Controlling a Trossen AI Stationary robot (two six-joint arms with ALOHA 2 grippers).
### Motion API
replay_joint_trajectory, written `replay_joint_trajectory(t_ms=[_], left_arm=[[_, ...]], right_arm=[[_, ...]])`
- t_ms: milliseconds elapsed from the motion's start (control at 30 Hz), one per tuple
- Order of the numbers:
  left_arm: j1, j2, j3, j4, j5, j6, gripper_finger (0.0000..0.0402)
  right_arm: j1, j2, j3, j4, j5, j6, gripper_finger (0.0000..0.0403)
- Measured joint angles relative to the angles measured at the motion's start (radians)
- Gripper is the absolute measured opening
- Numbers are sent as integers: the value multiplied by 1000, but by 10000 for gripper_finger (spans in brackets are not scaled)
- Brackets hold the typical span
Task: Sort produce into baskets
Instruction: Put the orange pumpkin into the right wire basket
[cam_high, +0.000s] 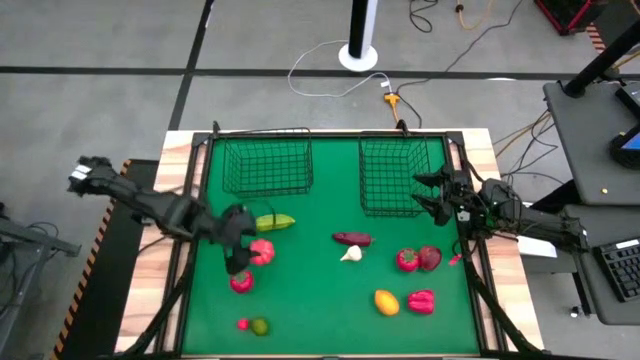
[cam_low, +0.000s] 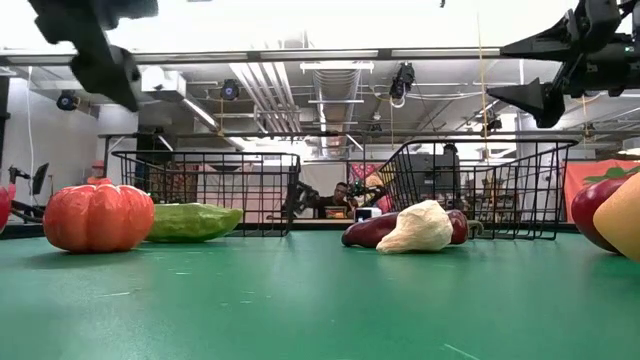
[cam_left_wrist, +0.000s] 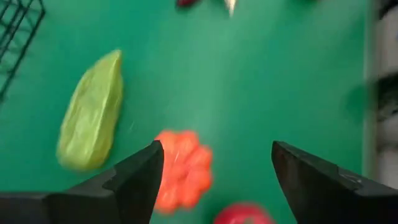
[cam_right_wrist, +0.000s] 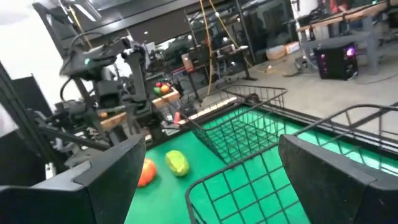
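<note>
My left gripper (cam_high: 240, 250) is open and hangs above the table, over a red-orange ribbed piece (cam_left_wrist: 183, 169), which lies below and between its fingers without touching them. A yellow-green oblong piece (cam_high: 275, 221) lies beside it. My right gripper (cam_high: 428, 192) is open and empty, held high at the near right corner of the right basket (cam_high: 400, 175). The left basket (cam_high: 266, 165) stands at the far edge. A purple piece (cam_high: 352, 238), white garlic (cam_high: 351, 254), two red round ones (cam_high: 407, 260), an orange-yellow one (cam_high: 386, 301), a red pepper (cam_high: 421, 301) and a lime (cam_high: 260, 326) lie on the green mat.
Another red round piece (cam_high: 242, 283) lies just nearer than my left gripper, and a small red one (cam_high: 243, 323) next to the lime. Wooden borders frame the green mat (cam_high: 320, 300). A person sits in the room behind the table (cam_low: 343, 197).
</note>
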Motion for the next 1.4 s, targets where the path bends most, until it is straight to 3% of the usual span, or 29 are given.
replay_joint_trajectory(t_ms=[233,433,667,1033,1400], left_arm=[[-100,201,76,-163,-205,-140,284],[-100,293,76,-172,-260,-156,314],[-112,349,76,-156,-245,-189,340],[-113,328,73,-127,-201,-182,343],[-113,328,-26,1,-196,-181,343]], right_arm=[[0,0,3,4,-55,33,359],[0,0,3,4,-96,53,359],[0,0,3,-5,-115,68,359],[0,0,3,-83,-145,93,359],[0,0,3,-82,-160,89,359]])
